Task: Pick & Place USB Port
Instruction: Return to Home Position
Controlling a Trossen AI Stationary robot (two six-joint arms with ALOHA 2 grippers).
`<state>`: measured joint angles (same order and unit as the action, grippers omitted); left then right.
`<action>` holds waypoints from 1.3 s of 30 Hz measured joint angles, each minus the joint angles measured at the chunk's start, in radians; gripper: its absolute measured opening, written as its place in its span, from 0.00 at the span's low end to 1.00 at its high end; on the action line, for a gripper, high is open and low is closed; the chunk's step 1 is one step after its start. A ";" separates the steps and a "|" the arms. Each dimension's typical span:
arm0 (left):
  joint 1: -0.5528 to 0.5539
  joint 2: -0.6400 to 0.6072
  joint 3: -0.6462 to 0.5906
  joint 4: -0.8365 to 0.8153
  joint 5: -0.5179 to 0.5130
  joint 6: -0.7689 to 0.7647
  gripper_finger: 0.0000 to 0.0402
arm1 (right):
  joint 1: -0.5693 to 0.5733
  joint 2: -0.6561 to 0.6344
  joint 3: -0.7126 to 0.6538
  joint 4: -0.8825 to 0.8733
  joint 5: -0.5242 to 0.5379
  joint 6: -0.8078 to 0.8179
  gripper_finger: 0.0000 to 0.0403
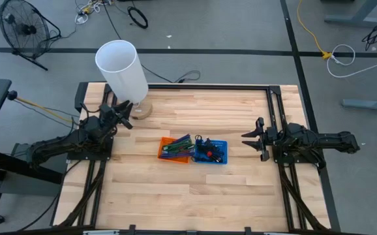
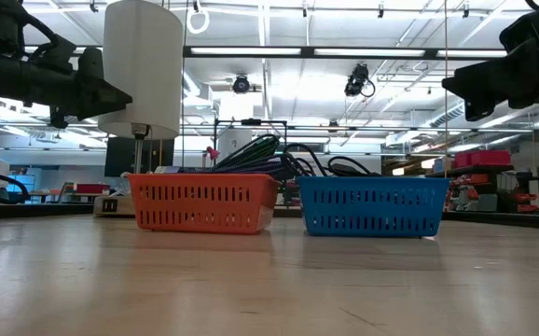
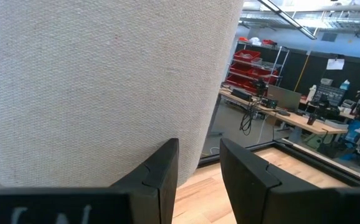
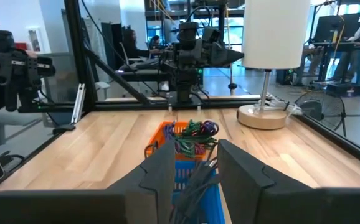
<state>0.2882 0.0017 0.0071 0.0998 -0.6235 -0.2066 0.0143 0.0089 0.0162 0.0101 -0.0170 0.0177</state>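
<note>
The left gripper (image 1: 126, 117) sits by the white lamp shade (image 3: 93, 81), which blocks its view. Tangled charger cables (image 1: 179, 147) fill the orange bin (image 1: 163, 151) and blue bin (image 1: 224, 156) on the bench (image 1: 227, 189). The right gripper (image 1: 246, 140) hovers right. Both have fingers apart.

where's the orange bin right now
In the high view the orange bin sits mid-table, just beside the blue bin, on the side nearer the white lamp.

— What is the table carrying on your screen?
— I see a wooden table (image 1: 195, 189). Near its middle stand an orange bin (image 2: 202, 203) and a blue bin (image 2: 372, 207), just beside each other. A white lamp (image 1: 119, 65) stands on the left side, close to the edge.
</note>
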 joint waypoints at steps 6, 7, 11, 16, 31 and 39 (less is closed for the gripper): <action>-0.025 0.000 0.000 -0.003 -0.002 0.000 0.31 | 0.000 0.000 0.000 0.000 0.000 0.000 0.31; -0.032 0.000 0.000 -0.003 -0.003 0.000 0.31 | 0.000 0.000 0.000 0.000 0.000 0.000 0.31; -0.088 0.000 0.000 -0.003 -0.005 0.000 0.31 | 0.000 0.000 0.000 0.000 0.000 0.000 0.31; -0.198 0.000 0.000 -0.001 -0.003 -0.034 0.31 | 0.000 0.000 0.000 0.000 0.000 -0.001 0.31; -0.336 0.002 0.001 -0.084 0.598 0.154 0.31 | 0.000 0.000 0.000 0.000 0.001 -0.001 0.31; -0.360 0.003 0.001 -0.080 0.618 0.094 0.31 | 0.000 0.000 0.000 0.000 0.001 -0.001 0.31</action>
<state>-0.0723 0.0044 0.0077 0.0196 -0.0059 -0.1122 0.0143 0.0087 0.0162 0.0101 -0.0162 0.0166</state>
